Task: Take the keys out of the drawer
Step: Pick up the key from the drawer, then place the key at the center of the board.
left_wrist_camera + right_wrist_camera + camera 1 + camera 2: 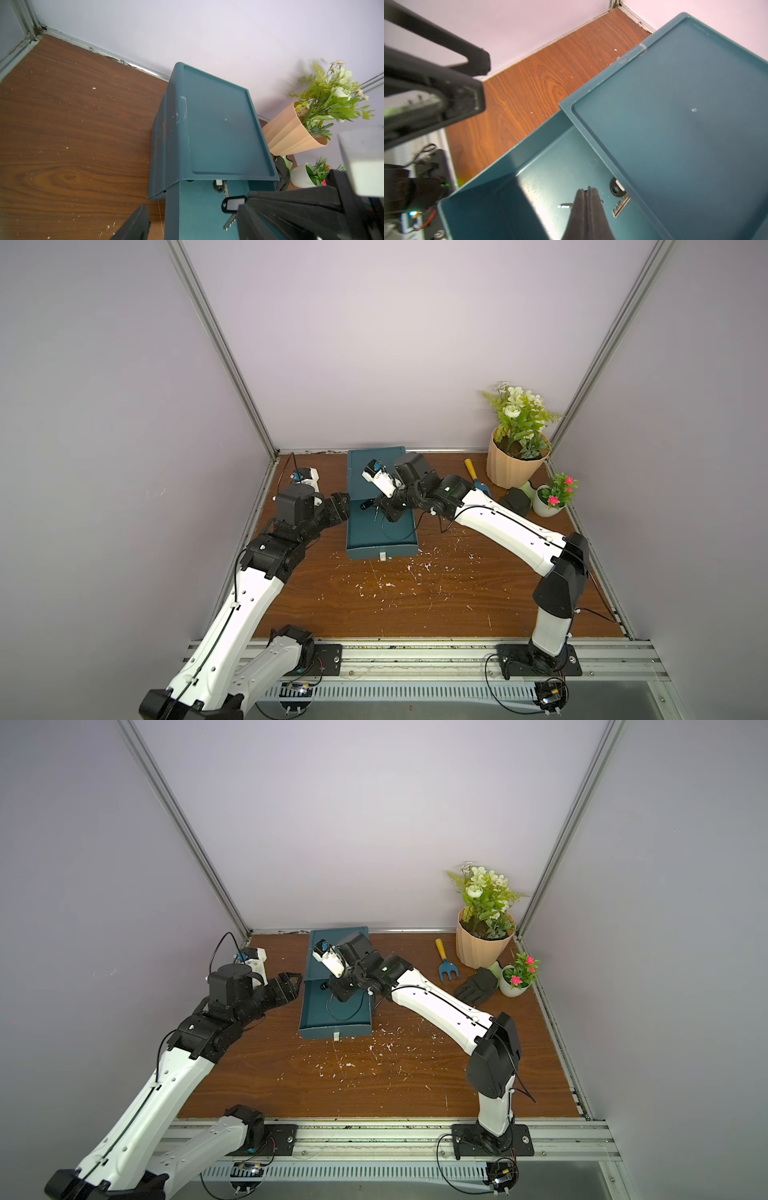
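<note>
The teal drawer [382,549] [332,1029] stands pulled out of its teal cabinet [357,472] at the back of the table. My right gripper [378,506] [336,988] [588,190] reaches down into it. Its fingers are pressed together on one of the keys [233,203], a silver one with a black tag, whose blade [564,206] sticks out sideways. A second black-tagged key [620,202] [219,185] lies on the drawer floor, half under the cabinet's edge. My left gripper [341,506] [291,986] [192,228] stands open and empty at the drawer's left wall [172,207].
A blue-and-yellow garden fork [476,479] [444,963], a black glove [515,502], a large peach flowerpot [513,464] and a small white pot [548,497] crowd the back right corner. White specks litter the wooden table in front of the drawer.
</note>
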Tool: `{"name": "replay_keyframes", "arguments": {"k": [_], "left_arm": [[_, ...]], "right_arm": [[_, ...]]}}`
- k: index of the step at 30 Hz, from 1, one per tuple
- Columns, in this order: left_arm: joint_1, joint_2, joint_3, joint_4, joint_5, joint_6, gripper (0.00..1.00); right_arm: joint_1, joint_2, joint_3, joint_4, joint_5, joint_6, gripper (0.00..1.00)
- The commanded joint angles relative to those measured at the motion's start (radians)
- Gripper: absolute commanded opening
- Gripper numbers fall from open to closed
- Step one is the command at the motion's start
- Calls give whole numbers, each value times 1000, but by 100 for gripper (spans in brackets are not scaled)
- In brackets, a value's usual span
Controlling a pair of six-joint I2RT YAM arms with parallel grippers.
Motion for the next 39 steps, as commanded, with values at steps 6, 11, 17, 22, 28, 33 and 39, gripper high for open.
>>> {"name": "replay_keyframes", "arguments": {"k": [6, 11, 17, 22, 28, 33, 39], "left_arm": [[11, 39, 54, 206, 110, 64, 68], [10, 90, 87, 294, 199, 72, 66], [-45, 154, 130, 370, 272, 104, 64], [-125, 226, 171, 369, 308, 132, 63], [-190, 266, 172, 391, 323, 142, 63], [-259, 317, 229, 300, 306, 193, 62], [-283, 333, 252, 205, 306, 236, 62]], "right_arm": [[-187, -170, -75, 169, -438, 263, 0], [-311, -251, -202, 323, -638, 431, 0], [-431, -298, -286, 332, -814, 535, 0], [-506, -347, -338, 126, -726, 417, 0], [-544, -404, -471, 27, -502, 320, 0], [-543, -392, -585, 40, -303, 260, 0], [-544, -320, -673, 100, -146, 217, 0]]}}
